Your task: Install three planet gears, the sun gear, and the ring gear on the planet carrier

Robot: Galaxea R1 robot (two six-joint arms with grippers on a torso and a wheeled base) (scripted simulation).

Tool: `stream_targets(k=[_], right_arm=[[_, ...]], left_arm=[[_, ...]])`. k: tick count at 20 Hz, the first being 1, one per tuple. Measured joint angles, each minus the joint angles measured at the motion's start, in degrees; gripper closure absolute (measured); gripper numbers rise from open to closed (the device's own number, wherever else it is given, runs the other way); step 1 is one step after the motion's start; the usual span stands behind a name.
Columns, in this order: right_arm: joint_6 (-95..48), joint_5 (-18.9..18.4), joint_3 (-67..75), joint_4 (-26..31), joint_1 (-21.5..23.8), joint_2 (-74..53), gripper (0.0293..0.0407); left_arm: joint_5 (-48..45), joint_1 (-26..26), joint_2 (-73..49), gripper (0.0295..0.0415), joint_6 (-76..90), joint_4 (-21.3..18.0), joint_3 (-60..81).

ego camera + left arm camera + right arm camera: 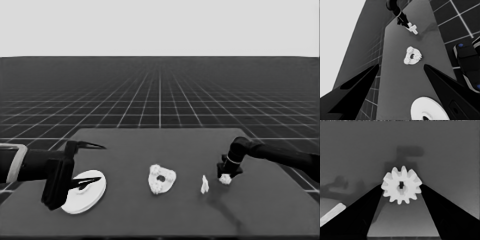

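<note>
Right gripper reaching in over the right part of the table, fingers pointing down. In the right wrist view a small toothed gear sits between the two fingertips, its teeth touching the inner edges of both black fingers; the jaws are closed to the gear's width and grip it. In the head view the same gear shows as a white spot at the fingertips, close to the table top; whether it touches the surface cannot be told.

Just beside the right fingers, toward the table's middle, stands the thin white piece, apart from the gear. Beyond it lies the smaller round part, the planet carrier, with toothed gears seated on it around its dark centre hole; their number cannot be told. Bare table lies between the carrier and the thin piece, and between the right fingers and the table's right edge.

Left gripper parked over the table's left end, its fingers spread wide and holding nothing. Under them lies the larger round part, the ring gear, flat and close to the near-left edge. Bare table separates the left fingertips from the carrier.
</note>
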Motion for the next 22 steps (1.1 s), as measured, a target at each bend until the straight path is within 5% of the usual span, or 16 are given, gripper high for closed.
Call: stream_targets(k=[2, 4, 6, 12, 14, 17, 22], right_arm=[[0.0, 0.0, 0.0, 0.0, 0.0, 0.0, 0.0390], [2.0, -5.8, 6.3, 4.4, 6.9, -3.1, 0.0390], [2.3, -7.7, 7.3, 6.3, 9.9, -3.7, 0.0390], [2.3, -8.7, 7.5, 7.3, 11.2, -3.8, 0.0390], [34.6, -12.9, 15.8, 4.5, 11.3, 16.8, 0.0390], [35.7, -13.1, 0.0, 4.9, 11.2, 37.2, 0.0390], [33.6, -12.9, -6.8, 5.1, 11.2, 41.9, 0.0390]], left_arm=[[0.0, 0.0, 0.0, 0.0326, 0.0, 0.0, 0.0], [0.0, 0.0, 0.0, 0.0326, 0.0, 0.0, 0.0], [0.0, 0.0, 0.0, 0.0326, 0.0, 0.0, 0.0], [0.0, 0.0, 0.0, 0.0326, 0.0, 0.0, 0.0], [0.0, 0.0, 0.0, 0.0326, 0.0, 0.0, 0.0], [0.0, 0.0, 0.0, 0.0326, 0.0, 0.0, 0.0], [0.0, 0.0, 0.0, 0.0326, 0.0, 0.0, 0.0]])
